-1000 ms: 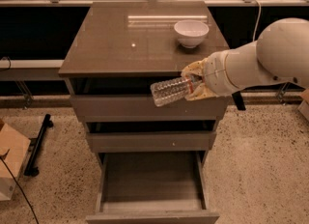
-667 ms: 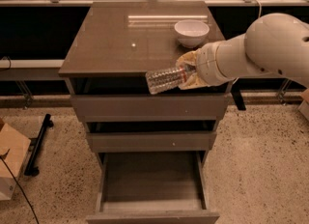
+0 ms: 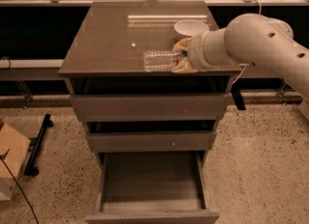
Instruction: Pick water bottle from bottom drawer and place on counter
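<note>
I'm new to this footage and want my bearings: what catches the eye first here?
A big white arm reaches in from the right, its gripper shut on the water bottle, which lies sideways at the front right of the counter; whether it touches is unclear. Below, the bottom drawer stands pulled wide open, and a white bowl sits just behind the gripper.

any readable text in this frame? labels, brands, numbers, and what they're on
None: no text can be read anywhere.
Bottle: no legible label; it is held by the gripper at the counter's front right.
Bowl: plain, no markings.
Bottom drawer and the other drawer fronts: plain, no signs or numbers.
</note>
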